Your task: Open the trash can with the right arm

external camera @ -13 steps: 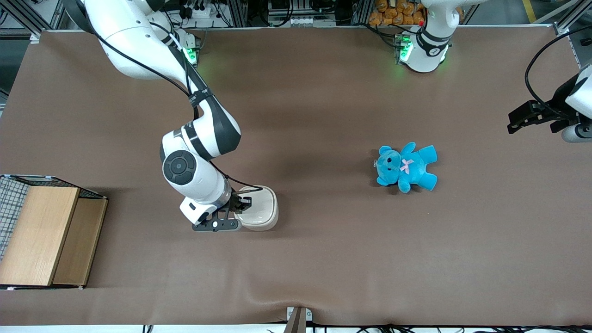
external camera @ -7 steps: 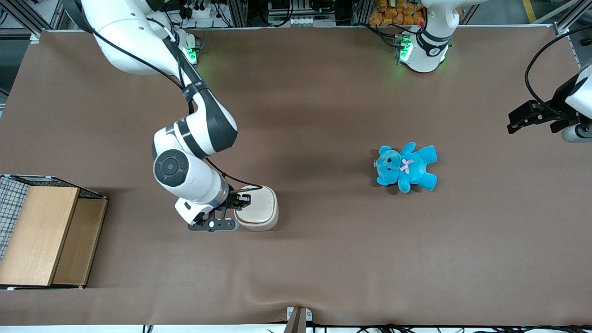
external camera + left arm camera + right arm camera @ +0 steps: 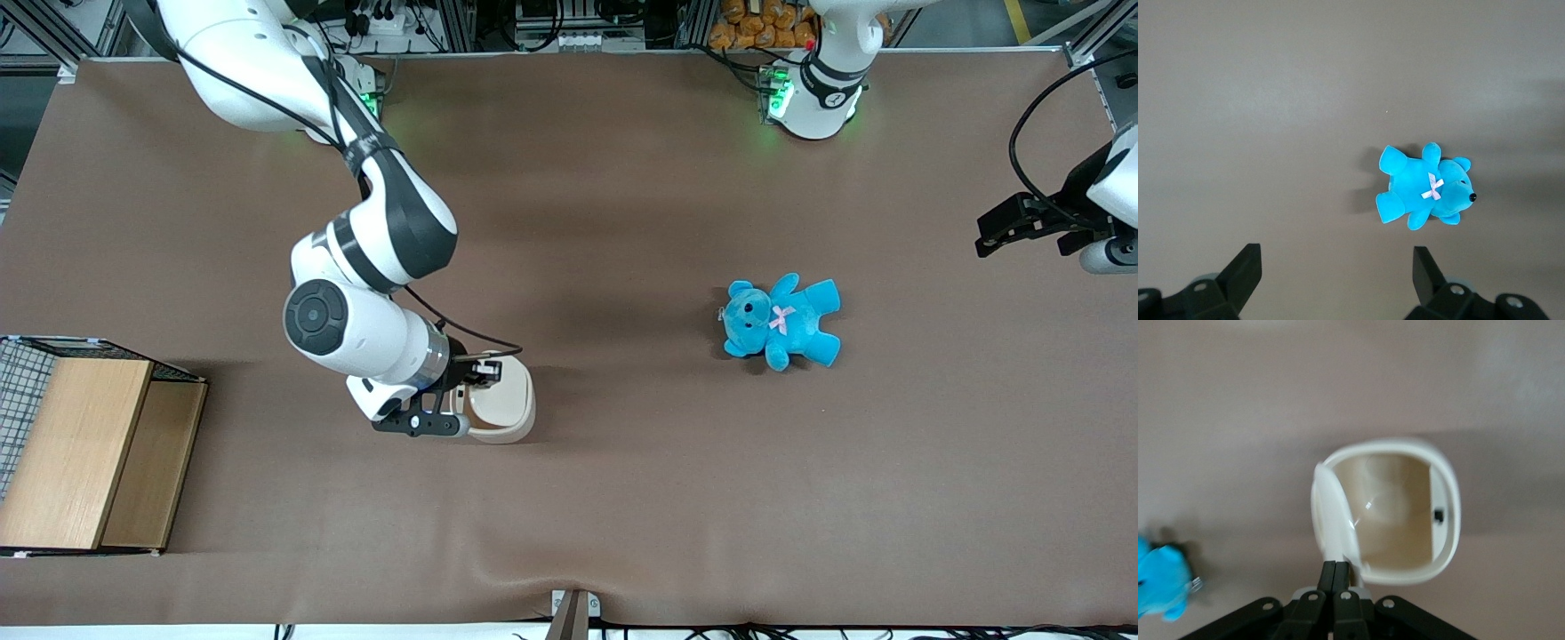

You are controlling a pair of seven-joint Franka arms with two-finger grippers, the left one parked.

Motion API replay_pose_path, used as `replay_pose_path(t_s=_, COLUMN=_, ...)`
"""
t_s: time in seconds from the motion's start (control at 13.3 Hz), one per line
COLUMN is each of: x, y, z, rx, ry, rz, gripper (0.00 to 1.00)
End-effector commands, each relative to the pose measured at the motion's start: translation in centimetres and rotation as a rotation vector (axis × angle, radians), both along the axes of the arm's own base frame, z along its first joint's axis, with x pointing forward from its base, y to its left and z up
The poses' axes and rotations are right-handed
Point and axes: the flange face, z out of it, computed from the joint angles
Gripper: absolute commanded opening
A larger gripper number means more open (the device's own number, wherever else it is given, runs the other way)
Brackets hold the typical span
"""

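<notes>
The trash can [image 3: 514, 416] is a small cream-white rounded bin standing on the brown table near the middle, toward the working arm's end. In the right wrist view its lid [image 3: 1332, 515] stands raised on edge over one side of the rim [image 3: 1452, 513], and the tan inside [image 3: 1395, 520] shows. The right arm's gripper [image 3: 468, 388] hangs over the bin at the raised-lid side. Its fingers [image 3: 1327, 577] are pressed together with no gap, and their tips touch the lower edge of the lid. The gripper [image 3: 1335, 568] is shut with nothing between the fingers.
A blue teddy bear [image 3: 782, 322] lies on the table toward the parked arm's end, also seen as the teddy bear [image 3: 1425, 192] and the teddy bear [image 3: 1159, 583]. A wooden box with wire mesh [image 3: 84, 452] stands at the table's edge at the working arm's end.
The lid has gone from lying closed on the bin to standing raised. The wrist has turned and lifted, and the gripper has shifted a little farther from the front camera.
</notes>
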Motion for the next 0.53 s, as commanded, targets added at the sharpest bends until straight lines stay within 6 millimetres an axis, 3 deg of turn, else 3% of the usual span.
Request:
replay_pose_path(t_s=0.0, x=-0.4, y=-0.4, z=3.6, rx=0.025, ry=0.047, rz=-0.023, gripper=0.05)
replay_pose_path(t_s=0.07, x=-0.6, y=-1.3, z=5.7, rx=0.03, ry=0.036, rz=-0.026, gripper=0.2)
replay_pose_path(t_s=0.15, x=-0.5, y=-2.4, z=6.2, rx=0.03, ry=0.048, rz=-0.034, gripper=0.59)
replay_pose_path(t_s=0.22, x=-0.2, y=-3.6, z=6.6, rx=0.027, ry=0.055, rz=-0.041, gripper=0.75)
replay_pose_path(t_s=0.38, x=-0.3, y=-6.3, z=8.6, rx=0.016, ry=0.072, rz=-0.051, gripper=1.0)
replay_pose_path(t_s=0.45, x=-0.3, y=-7.7, z=9.3, rx=0.01, ry=0.083, rz=-0.054, gripper=1.0)
